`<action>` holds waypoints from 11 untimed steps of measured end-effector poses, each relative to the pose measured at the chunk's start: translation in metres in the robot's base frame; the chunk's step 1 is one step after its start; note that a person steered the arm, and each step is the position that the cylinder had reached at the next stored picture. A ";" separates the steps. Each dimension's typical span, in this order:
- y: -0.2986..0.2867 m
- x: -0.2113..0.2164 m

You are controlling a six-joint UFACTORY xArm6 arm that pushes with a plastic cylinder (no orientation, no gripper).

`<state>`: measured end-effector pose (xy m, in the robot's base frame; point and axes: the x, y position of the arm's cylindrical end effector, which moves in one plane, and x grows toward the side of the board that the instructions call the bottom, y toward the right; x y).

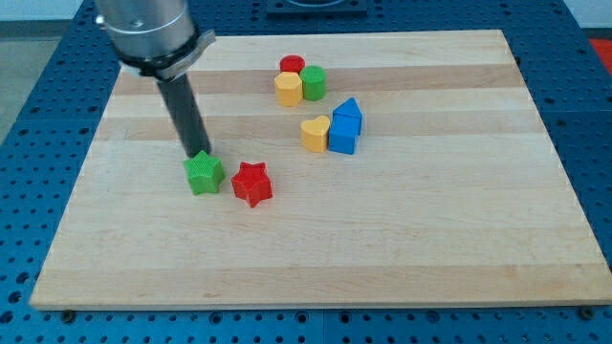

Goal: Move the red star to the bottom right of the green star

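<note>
The red star (252, 183) lies on the wooden board, just right of and slightly lower than the green star (204, 174), with a small gap between them. My rod comes down from the view's top left. My tip (196, 154) stands at the top edge of the green star, touching or almost touching it. The tip is up and to the left of the red star.
A red cylinder (292, 66), a green cylinder (314, 82) and a yellow block (288, 89) cluster near the board's top middle. Below them sit a yellow heart (316, 134), a blue cube (343, 138) and a blue triangular block (348, 113). The board's edge (316, 304) runs along the bottom.
</note>
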<state>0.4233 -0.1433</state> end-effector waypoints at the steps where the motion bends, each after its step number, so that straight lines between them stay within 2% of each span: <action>1: 0.042 0.000; 3: 0.066 0.057; 4: 0.075 0.055; 5: 0.124 0.052; 6: 0.139 0.072; 7: 0.125 0.087; 10: 0.056 0.087; 11: 0.077 0.087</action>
